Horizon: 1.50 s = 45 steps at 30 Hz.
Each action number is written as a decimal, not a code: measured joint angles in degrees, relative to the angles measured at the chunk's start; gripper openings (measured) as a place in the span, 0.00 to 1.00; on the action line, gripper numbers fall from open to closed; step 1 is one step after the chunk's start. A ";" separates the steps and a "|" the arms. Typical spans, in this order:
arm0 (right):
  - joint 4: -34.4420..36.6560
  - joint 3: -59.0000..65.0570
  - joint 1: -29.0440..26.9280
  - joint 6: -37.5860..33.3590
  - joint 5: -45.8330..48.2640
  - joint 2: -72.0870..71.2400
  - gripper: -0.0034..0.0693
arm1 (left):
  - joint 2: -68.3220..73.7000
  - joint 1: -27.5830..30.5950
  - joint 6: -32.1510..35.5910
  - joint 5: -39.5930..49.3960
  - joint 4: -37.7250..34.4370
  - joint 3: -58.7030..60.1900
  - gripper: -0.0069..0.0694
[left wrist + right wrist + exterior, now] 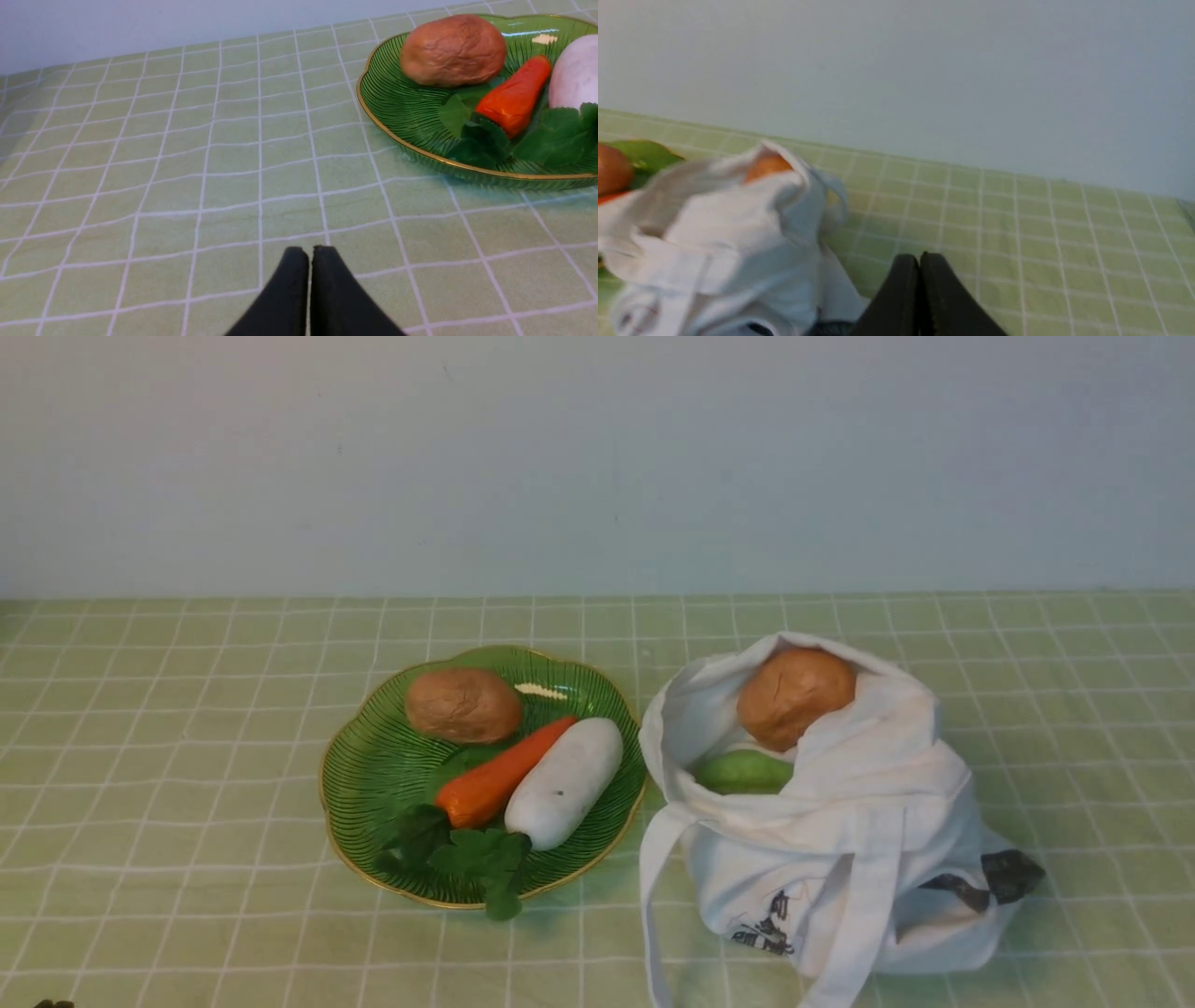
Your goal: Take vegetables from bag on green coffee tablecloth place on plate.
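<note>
The left claw (pixel 310 252) is closed, its two black fingers pressed together with nothing between them, low over a bare stretch of the green coffee tablecloth (pixel 187 163), well apart from the plate (pixel 402 140). The right claw (pixel 920 261) is likewise closed and empty, its fingers meeting tip to tip high above the table. In the front view neither claw shows. The plate (pixel 373 775) sits a little left of the middle of the surface and the bag (pixel 859 859) stands just beside it on the right, their edges almost touching. On the plate lie a brown potato (pixel 463 706) toward its far side, an orange carrot (pixel 499 777) slanting across the middle with dark green leaves (pixel 476 854) at its near end, and a white radish (pixel 566 782) alongside the carrot on the side nearer the bag. The bag's mouth is open; a second potato (pixel 794 695) rests at the top of the opening, half wrapped by the cloth, and a pale green vegetable (pixel 744 772) shows beneath it inside. One strap (pixel 653 905) hangs down the bag's front toward the near edge, and a dark tag (pixel 1008 875) sticks out on its right side.
</note>
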 joint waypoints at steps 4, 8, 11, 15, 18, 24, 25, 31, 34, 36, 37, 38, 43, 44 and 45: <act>-0.68 11.94 -3.93 -0.16 -2.62 -9.04 0.03 | 0.00 0.00 0.00 0.00 0.00 0.00 0.08; -0.79 22.00 -4.00 -0.11 -6.63 -14.80 0.03 | 0.00 0.00 0.00 0.00 0.00 0.00 0.08; 0.85 25.57 -4.00 0.51 -10.04 -15.23 0.03 | 0.00 0.00 0.00 0.05 0.00 0.00 0.08; 2.54 26.02 -4.00 0.86 -12.47 -15.24 0.03 | 0.00 0.00 0.00 0.05 0.00 0.00 0.08; 3.65 26.11 -4.00 0.98 -13.04 -15.24 0.03 | 0.00 0.00 0.00 0.05 0.00 0.00 0.08; 4.00 26.10 -4.00 0.67 -13.17 -15.24 0.03 | 0.00 0.00 0.00 0.05 0.00 0.00 0.08; 4.00 26.10 -4.00 0.52 -13.17 -15.24 0.03 | 0.00 0.00 0.00 0.05 0.00 0.00 0.08; 4.00 26.10 -4.00 0.32 -13.17 -15.24 0.03 | 0.00 0.00 0.00 0.05 0.00 0.00 0.08; 4.00 26.10 -4.00 0.28 -13.17 -15.24 0.03 | 0.00 0.00 0.00 0.05 0.00 0.00 0.08; 4.00 26.10 -4.00 0.28 -13.17 -15.24 0.03 | 0.00 0.00 0.00 0.05 0.00 0.00 0.08; 4.12 26.10 -4.00 0.28 -13.17 -15.24 0.03 | 0.00 0.00 0.00 0.05 0.00 0.00 0.08; 4.12 26.10 -4.00 0.28 -13.17 -15.24 0.03 | 0.00 0.00 0.00 0.05 0.00 0.00 0.08; 4.12 26.10 -4.00 0.28 -13.17 -15.24 0.03 | 0.00 0.00 0.00 0.05 0.00 0.00 0.08; 4.12 26.10 -4.00 0.28 -13.17 -15.24 0.03 | 0.00 0.00 0.00 0.05 0.00 0.00 0.08; 4.12 26.10 -4.00 0.28 -13.17 -15.24 0.03 | 0.00 0.00 0.00 0.05 0.00 0.00 0.08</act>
